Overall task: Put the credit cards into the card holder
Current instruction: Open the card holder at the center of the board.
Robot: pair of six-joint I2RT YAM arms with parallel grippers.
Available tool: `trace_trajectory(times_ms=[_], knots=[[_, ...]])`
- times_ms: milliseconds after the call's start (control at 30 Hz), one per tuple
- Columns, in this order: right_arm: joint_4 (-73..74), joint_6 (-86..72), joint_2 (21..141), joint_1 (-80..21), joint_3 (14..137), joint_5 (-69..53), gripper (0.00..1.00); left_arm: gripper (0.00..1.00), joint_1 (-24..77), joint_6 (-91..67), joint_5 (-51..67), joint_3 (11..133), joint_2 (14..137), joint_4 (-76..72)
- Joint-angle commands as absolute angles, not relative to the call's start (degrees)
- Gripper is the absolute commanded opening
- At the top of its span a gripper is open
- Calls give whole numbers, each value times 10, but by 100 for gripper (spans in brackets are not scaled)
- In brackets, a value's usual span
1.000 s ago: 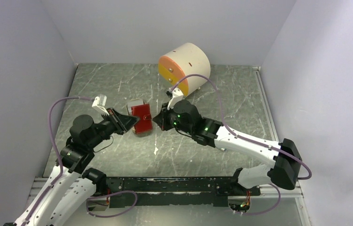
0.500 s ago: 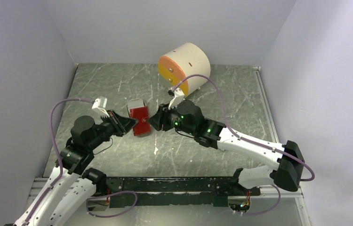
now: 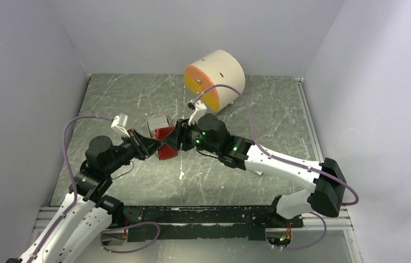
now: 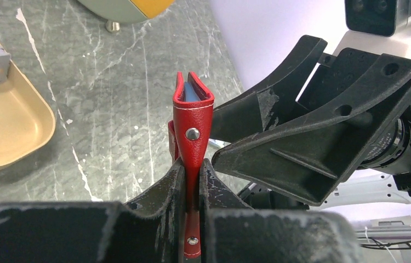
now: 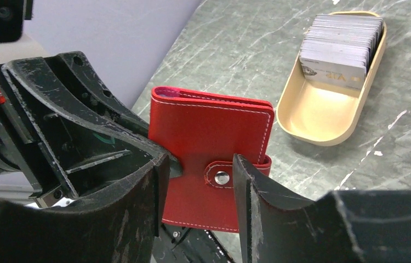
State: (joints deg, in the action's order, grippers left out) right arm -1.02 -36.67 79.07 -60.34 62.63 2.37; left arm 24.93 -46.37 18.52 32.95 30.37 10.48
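Observation:
The card holder [image 5: 214,131] is a red wallet, folded with its snap tab fastened, held upright above the table. My left gripper [image 4: 192,171] is shut on its left side edge. My right gripper [image 5: 198,175] is open, with one finger on each side of the snap button [image 5: 222,177] and a gap at both. In the top view the two grippers meet at the wallet [image 3: 166,153] in the middle left. The credit cards [image 5: 340,44] are a silver-grey stack standing in a tan oval tray [image 5: 324,137] on the table behind the wallet.
A cream cylinder with an orange and yellow face [image 3: 215,79] lies at the back centre. The tan tray [image 4: 6,137] sits left of the wallet in the left wrist view. Grey walls enclose the marbled table on three sides.
My right gripper has opened and moved left up to the wallet, so its fingers now straddle the snap tab. The left gripper has kept its hold and shifted slightly.

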Motion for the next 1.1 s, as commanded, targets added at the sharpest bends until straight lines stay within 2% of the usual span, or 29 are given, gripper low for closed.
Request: trace_trajectory(times_ms=[0,333,700,1067], knots=[[-15,-386,795,-616,625,27,50,9,252,-512,235,323,282,16],[12,-381,761,-621,604,43,47,9,252,-512,191,326,270,50],[33,-386,738,-625,584,78,54,9,252,-524,214,319,288,8],[-11,-366,737,-626,591,93,54,9,252,-524,278,323,324,-22]])
